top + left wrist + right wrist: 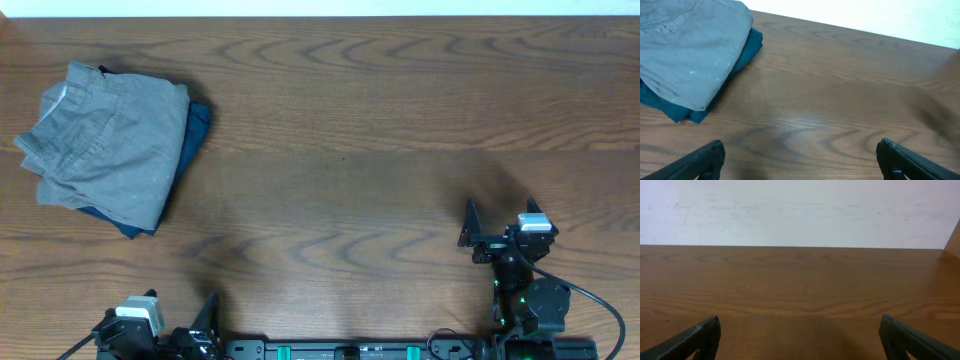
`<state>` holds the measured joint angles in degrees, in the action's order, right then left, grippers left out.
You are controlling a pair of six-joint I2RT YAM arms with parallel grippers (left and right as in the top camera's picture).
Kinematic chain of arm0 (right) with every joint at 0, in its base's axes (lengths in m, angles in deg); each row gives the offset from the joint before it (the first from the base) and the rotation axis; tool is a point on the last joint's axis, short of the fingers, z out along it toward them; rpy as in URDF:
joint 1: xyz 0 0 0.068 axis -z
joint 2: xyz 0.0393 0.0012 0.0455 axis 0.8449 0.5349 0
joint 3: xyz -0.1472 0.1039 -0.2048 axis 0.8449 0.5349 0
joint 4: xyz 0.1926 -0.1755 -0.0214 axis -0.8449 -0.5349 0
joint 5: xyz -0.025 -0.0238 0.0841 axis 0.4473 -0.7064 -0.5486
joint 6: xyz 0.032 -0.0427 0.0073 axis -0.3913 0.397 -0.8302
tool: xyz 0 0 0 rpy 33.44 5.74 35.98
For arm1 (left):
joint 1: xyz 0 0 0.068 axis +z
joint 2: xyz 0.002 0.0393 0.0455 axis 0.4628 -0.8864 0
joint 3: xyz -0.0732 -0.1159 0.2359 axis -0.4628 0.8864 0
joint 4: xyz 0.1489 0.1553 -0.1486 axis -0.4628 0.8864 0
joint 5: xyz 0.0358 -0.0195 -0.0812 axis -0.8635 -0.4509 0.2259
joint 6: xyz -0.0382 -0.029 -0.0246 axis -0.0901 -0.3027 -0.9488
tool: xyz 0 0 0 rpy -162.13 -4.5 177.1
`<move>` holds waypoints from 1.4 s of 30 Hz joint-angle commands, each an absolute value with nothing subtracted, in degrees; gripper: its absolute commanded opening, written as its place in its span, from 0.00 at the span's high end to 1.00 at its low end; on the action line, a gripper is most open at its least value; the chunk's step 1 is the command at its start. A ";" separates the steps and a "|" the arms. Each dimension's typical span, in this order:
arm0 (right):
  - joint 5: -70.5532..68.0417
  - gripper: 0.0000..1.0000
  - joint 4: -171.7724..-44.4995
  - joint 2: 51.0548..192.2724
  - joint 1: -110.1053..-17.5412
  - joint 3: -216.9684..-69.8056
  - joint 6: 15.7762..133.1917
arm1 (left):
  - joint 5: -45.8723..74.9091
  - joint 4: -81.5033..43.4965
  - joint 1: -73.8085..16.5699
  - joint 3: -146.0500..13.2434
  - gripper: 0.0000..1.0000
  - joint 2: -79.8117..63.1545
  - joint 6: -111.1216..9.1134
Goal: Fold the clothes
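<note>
The light grey shorts (105, 145) lie folded on top of the dark navy garment (197, 130) at the far left of the table; only navy edges show under them. Both also show in the left wrist view: grey shorts (685, 50), navy garment (747, 50). My left gripper (800, 157) is open and empty near the front edge, well short of the stack; it shows in the overhead view (205, 325). My right gripper (800, 335) is open and empty over bare wood at the front right; it shows in the overhead view (475, 235).
The wooden table (350, 130) stretches between the stack and the right arm. A white wall (800, 210) lies beyond the table's far edge.
</note>
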<state>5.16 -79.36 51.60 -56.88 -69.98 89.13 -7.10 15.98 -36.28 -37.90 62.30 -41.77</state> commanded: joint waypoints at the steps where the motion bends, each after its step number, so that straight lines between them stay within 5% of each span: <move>1: 5.73 0.01 -79.54 51.38 -57.32 -69.83 89.98 | -7.12 15.98 -36.21 -37.97 0.02 62.17 -42.10; 16: 5.71 0.01 -79.54 51.38 -57.32 -69.83 89.98 | -10.40 -2.18 -26.77 -23.19 0.02 63.18 -31.63; 33: 5.71 0.01 -79.54 51.38 -57.32 -69.83 89.96 | -7.64 -53.85 -26.25 12.22 0.02 63.20 -30.40; 42: 5.73 0.01 -79.54 51.38 -57.32 -69.83 89.96 | -6.22 -49.61 -26.25 13.24 0.02 63.22 -24.39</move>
